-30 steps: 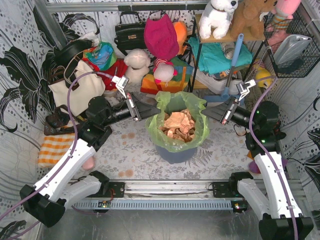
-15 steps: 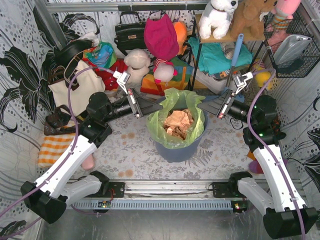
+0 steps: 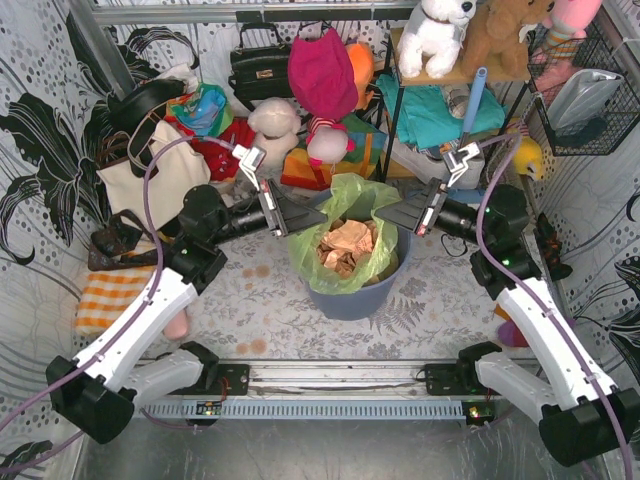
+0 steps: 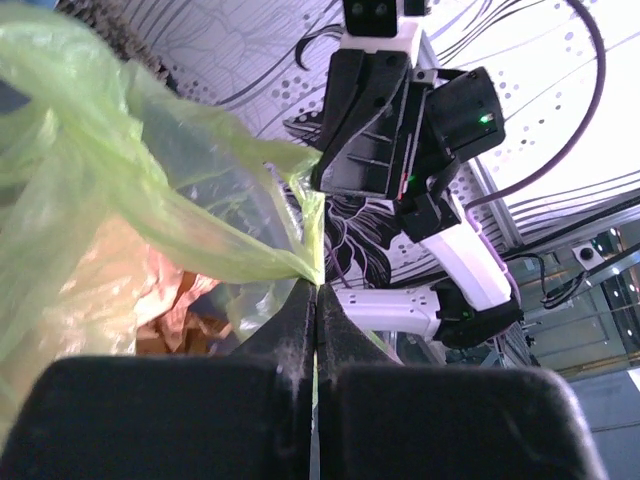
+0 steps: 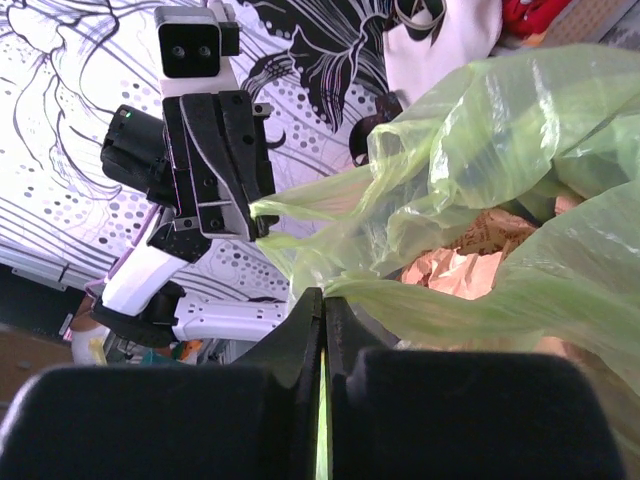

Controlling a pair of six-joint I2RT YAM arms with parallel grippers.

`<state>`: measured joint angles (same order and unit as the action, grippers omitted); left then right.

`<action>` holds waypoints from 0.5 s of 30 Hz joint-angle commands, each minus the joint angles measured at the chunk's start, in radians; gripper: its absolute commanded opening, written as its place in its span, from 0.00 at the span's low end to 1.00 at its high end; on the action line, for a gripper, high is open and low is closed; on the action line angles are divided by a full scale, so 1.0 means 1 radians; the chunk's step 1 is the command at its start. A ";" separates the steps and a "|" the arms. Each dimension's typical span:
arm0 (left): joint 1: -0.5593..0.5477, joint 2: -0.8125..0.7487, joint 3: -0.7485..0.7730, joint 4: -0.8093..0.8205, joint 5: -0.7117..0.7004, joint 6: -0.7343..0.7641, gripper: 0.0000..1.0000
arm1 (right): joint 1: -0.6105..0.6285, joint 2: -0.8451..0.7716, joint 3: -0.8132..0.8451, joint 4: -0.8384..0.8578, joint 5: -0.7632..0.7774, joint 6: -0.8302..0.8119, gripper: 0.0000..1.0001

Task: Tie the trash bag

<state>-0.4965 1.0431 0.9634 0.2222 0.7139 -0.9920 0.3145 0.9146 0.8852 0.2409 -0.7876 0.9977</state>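
Leaf-patterned tabletop [image 3: 250, 300] is occupied at its middle by a blue-grey bin [image 3: 345, 300]; the trash bag [image 3: 355, 197] is stretched between both grippers; one rim corner is pinched in the fully closed left gripper [image 4: 316, 288], the opposite corner in the fully closed right gripper [image 5: 323, 296]; crumpled brown paper [image 3: 345, 248] is seen below them.

A staged robotics lab cell: black-and-white floral printed sheets [image 3: 40, 130] hang at nine and three o'clock, a silver aluminium rail [image 3: 335, 377] runs at six.
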 commanded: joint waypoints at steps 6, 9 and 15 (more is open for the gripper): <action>0.005 -0.169 -0.098 -0.316 -0.001 0.185 0.00 | 0.106 0.023 -0.043 0.048 0.044 -0.047 0.00; 0.006 -0.199 -0.114 -0.330 0.001 0.192 0.00 | 0.110 0.011 -0.051 0.038 0.053 -0.045 0.00; 0.006 -0.164 -0.079 -0.171 0.058 0.111 0.00 | 0.111 -0.013 -0.003 -0.029 0.099 -0.073 0.00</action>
<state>-0.4965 0.8597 0.8551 -0.0742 0.7242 -0.8558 0.4206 0.9363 0.8402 0.2359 -0.7311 0.9691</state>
